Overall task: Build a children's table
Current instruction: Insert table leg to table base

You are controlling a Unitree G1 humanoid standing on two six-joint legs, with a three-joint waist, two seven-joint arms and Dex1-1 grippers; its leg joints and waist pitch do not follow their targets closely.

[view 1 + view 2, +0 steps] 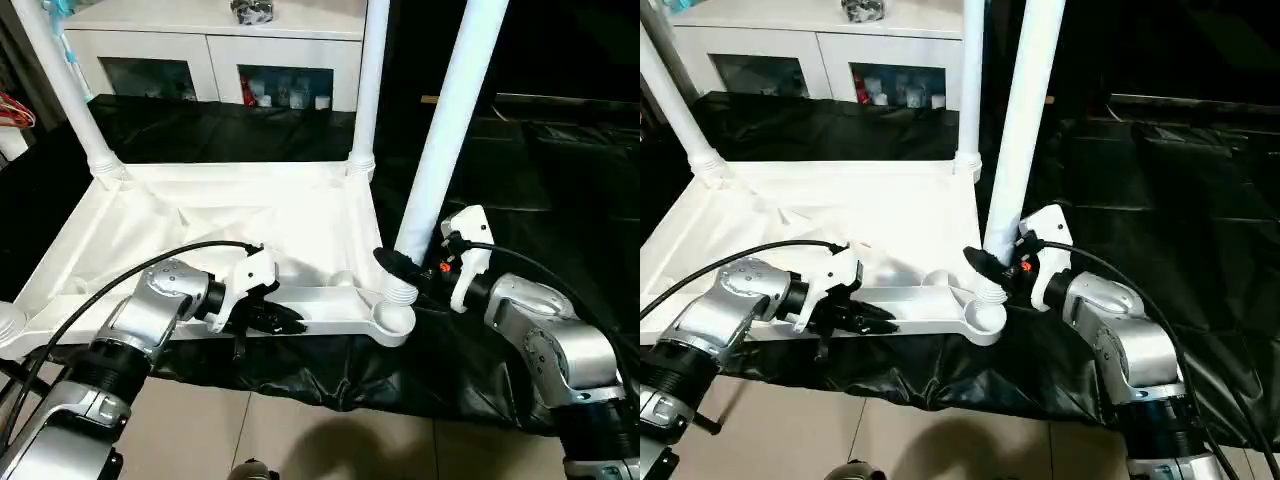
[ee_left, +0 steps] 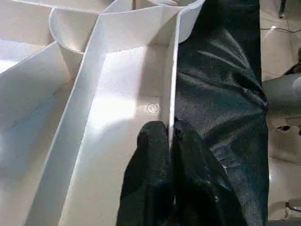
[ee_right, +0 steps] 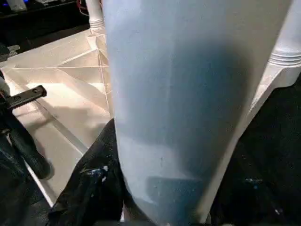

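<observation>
One small white plastic children's table (image 1: 250, 215) lying upside down on black crinkled sheet (image 1: 560, 180), ribbed underside facing up. Three round tapered white legs (image 1: 452, 110) showing, long axes pointing up. Left gripper (image 1: 272, 318) pinching near rim (image 2: 170, 94), fingers (image 2: 150, 155) closed on thin wall. Right gripper (image 1: 400, 268) clamping near-right leg at base. White glass-door cabinet (image 1: 220, 55) standing far.

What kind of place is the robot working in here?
Probably an indoor room, home-like or a lab mock-up: a white cabinet with glass doors, tiled floor, and black sheeting spread under the upturned children's table.
</observation>
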